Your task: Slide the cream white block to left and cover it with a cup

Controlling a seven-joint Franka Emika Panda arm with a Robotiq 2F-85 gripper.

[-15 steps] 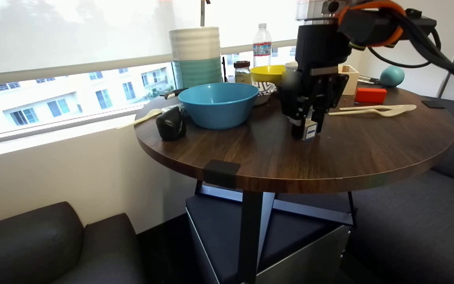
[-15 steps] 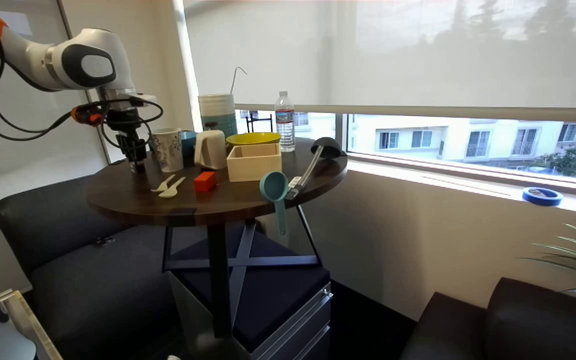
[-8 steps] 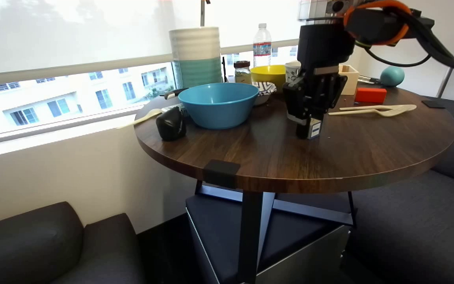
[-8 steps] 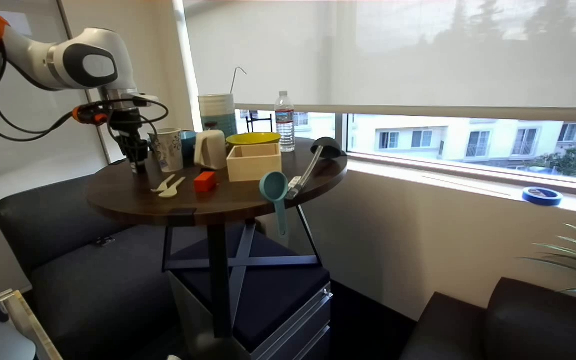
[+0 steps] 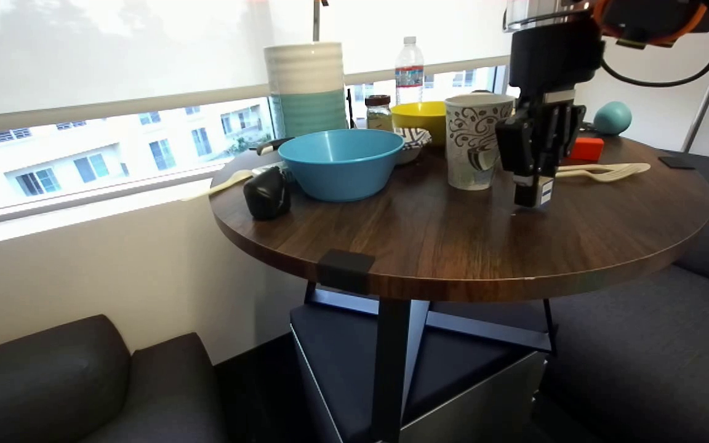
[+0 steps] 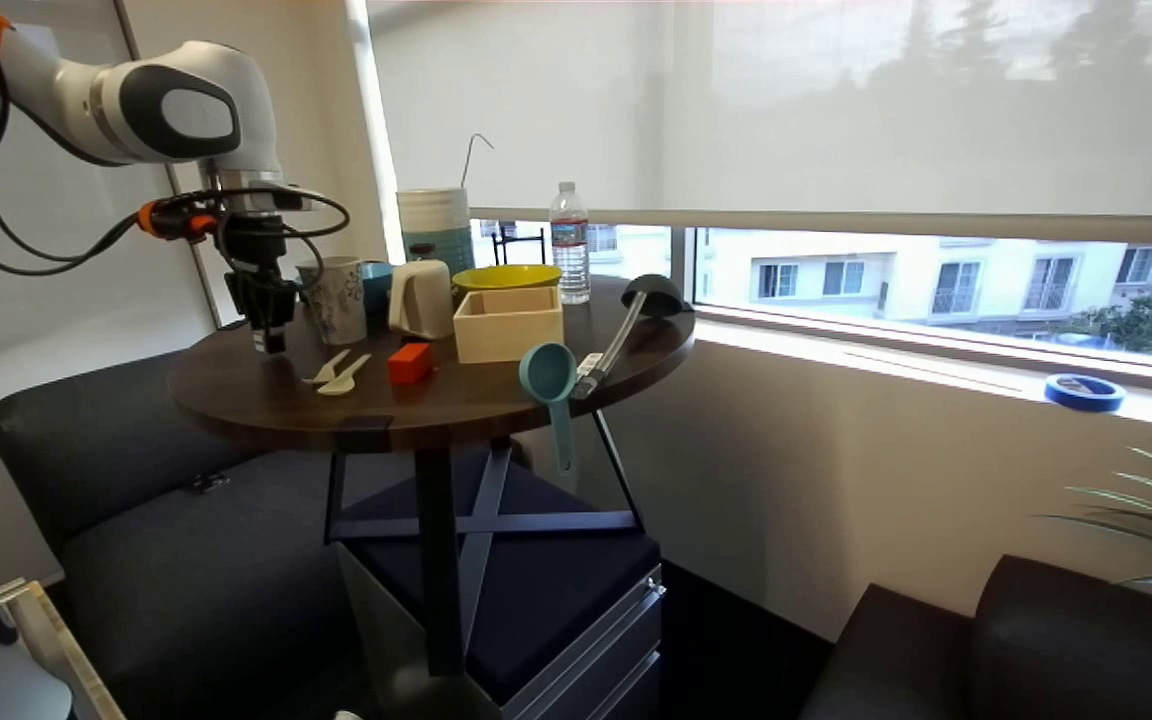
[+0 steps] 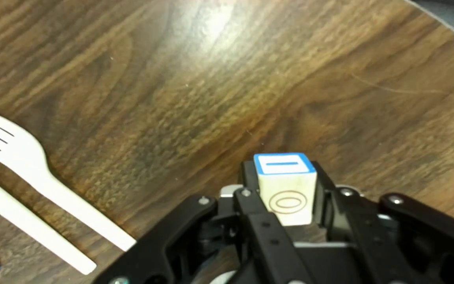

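Gripper (image 7: 284, 169): pinched tight on the cream white block (image 7: 287, 197), one finger on each side. If it lets go too soon, the block may drop or tip.
Cream white block: between the fingers, over the table (image 5: 428, 246) or touching it (I can't tell which). I guess this is the sliding part. If it gets pushed down too hard, the table may rub and twist it.
Cup (image 5: 474, 147): standing on the table, wide end up, just beside the gripper. If the gripper swings that way, it could bump the cup. The cup looks light, so it may fall and roll.
Fork (image 7: 65, 197): lying near the block with another white handle (image 7: 30, 223), not touching it. If the block slides that way, it may hit them and turn crooked.
Cup's mouth: looks to face up, so the cup probably needs flipping. A hard squeeze could crush it, and a crooked drop could land its edge on the block.
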